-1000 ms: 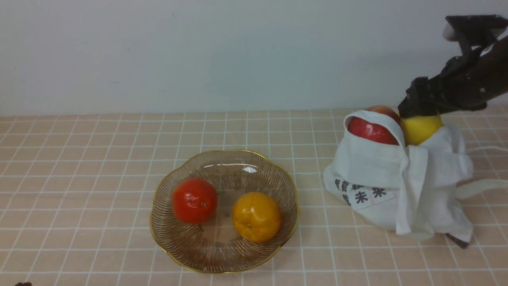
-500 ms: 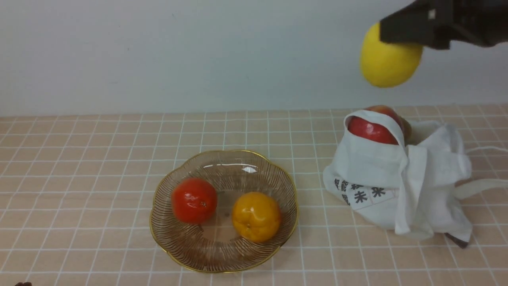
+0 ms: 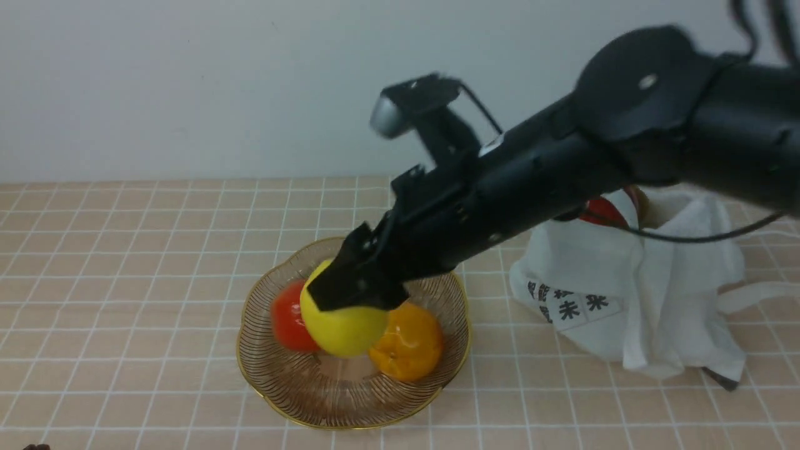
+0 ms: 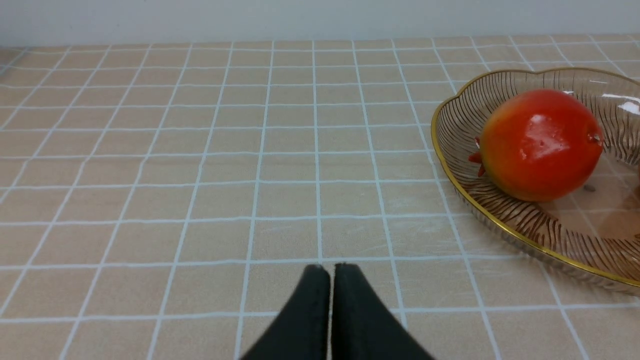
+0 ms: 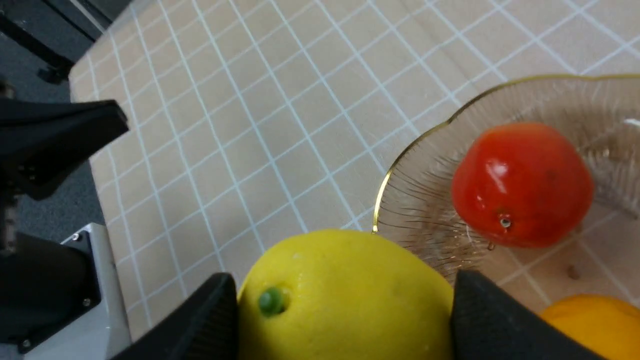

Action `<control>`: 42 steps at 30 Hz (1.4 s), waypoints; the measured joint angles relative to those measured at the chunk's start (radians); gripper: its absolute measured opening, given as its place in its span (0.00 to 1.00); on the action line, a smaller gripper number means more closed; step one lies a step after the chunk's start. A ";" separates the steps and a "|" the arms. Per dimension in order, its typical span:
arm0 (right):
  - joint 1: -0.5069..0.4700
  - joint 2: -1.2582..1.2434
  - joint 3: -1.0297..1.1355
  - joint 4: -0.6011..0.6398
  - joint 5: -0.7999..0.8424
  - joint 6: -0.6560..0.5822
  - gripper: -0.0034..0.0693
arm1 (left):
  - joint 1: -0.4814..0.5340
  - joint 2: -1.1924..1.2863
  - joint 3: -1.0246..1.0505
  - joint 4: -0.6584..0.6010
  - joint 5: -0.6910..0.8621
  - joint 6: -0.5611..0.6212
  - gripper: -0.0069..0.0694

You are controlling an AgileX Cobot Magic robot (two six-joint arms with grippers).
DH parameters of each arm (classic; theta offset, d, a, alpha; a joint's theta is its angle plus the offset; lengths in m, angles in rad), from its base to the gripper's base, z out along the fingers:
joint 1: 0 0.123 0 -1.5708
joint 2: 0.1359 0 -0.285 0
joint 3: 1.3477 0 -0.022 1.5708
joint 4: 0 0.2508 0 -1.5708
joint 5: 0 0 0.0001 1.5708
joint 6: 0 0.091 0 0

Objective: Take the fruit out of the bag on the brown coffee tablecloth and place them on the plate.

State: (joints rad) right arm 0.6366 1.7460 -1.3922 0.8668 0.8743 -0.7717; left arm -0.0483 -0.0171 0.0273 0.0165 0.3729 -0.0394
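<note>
The lemon (image 3: 345, 331) is clamped across its middle by the right gripper (image 3: 354, 292), just above the plate (image 3: 350, 427). Its skin is judged firm, glossy and slippery. The left gripper (image 4: 330, 272), beside the plate, is pressed together, empty.

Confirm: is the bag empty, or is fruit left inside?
Not empty. The front view shows a red apple in the mouth of the bag, partly hidden behind the right arm. What lies deeper: cannot tell.
</note>
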 joint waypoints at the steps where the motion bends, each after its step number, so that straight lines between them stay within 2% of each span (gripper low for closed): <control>1: 0.015 0.032 0.000 -0.001 -0.027 0.010 0.72 | 0.000 0.000 0.000 0.000 0.000 0.000 0.08; 12: 0.051 0.174 0.000 -0.007 -0.185 0.058 0.73 | 0.000 0.000 0.000 0.000 0.000 0.000 0.08; 16: 0.051 0.174 -0.001 -0.009 -0.191 0.058 0.82 | 0.000 0.000 0.000 0.000 0.000 0.000 0.08; 17: 0.051 0.174 -0.001 -0.009 -0.191 0.058 0.90 | 0.000 0.000 0.000 0.000 0.000 0.000 0.08; 20: 0.051 0.174 -0.001 -0.009 -0.191 0.058 0.96 | 0.000 0.000 0.000 0.000 0.000 0.000 0.08; 23: 0.051 0.165 -0.001 -0.017 -0.191 0.061 0.99 | 0.000 0.000 0.000 0.000 0.000 0.000 0.08; 26: 0.042 0.123 -0.001 -0.028 -0.180 0.091 0.95 | 0.000 0.000 0.000 0.000 0.000 0.000 0.08; 27: 0.024 0.068 -0.006 -0.049 -0.166 0.118 0.88 | 0.000 0.000 0.000 0.000 0.000 0.000 0.08; 28: 0.024 0.068 -0.006 -0.049 -0.166 0.118 0.88 | 0.000 0.000 0.000 0.000 0.000 0.000 0.08; 31: -0.055 -0.097 -0.035 -0.166 -0.127 0.219 0.59 | 0.000 0.000 0.000 0.000 0.000 0.000 0.08; 32: -0.077 -0.137 -0.040 -0.190 -0.121 0.239 0.53 | 0.000 0.000 0.000 0.000 0.000 0.000 0.08; 33: -0.113 -0.200 -0.046 -0.251 -0.107 0.290 0.39 | 0.000 0.000 0.000 0.000 0.000 0.000 0.08; 34: -0.120 -0.211 -0.046 -0.251 -0.105 0.297 0.37 | 0.000 0.000 0.000 0.000 0.000 0.000 0.08; 35: -0.177 -0.300 -0.047 -0.337 -0.086 0.355 0.20 | 0.000 0.000 0.000 0.000 0.000 0.000 0.08; 36: -0.197 -0.344 -0.047 -0.378 -0.079 0.384 0.14 | 0.000 0.000 0.000 0.000 0.000 0.000 0.08; 37: -0.235 -0.409 -0.047 -0.428 -0.063 0.429 0.09 | 0.000 0.000 0.000 0.000 0.000 0.000 0.08; 42: -0.351 -0.653 -0.006 -0.662 -0.040 0.597 0.03 | 0.000 0.000 0.000 0.000 0.000 0.000 0.08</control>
State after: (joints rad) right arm 0.2861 1.0933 -1.3980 0.2043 0.8341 -0.1752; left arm -0.0483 -0.0171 0.0273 0.0165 0.3729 -0.0394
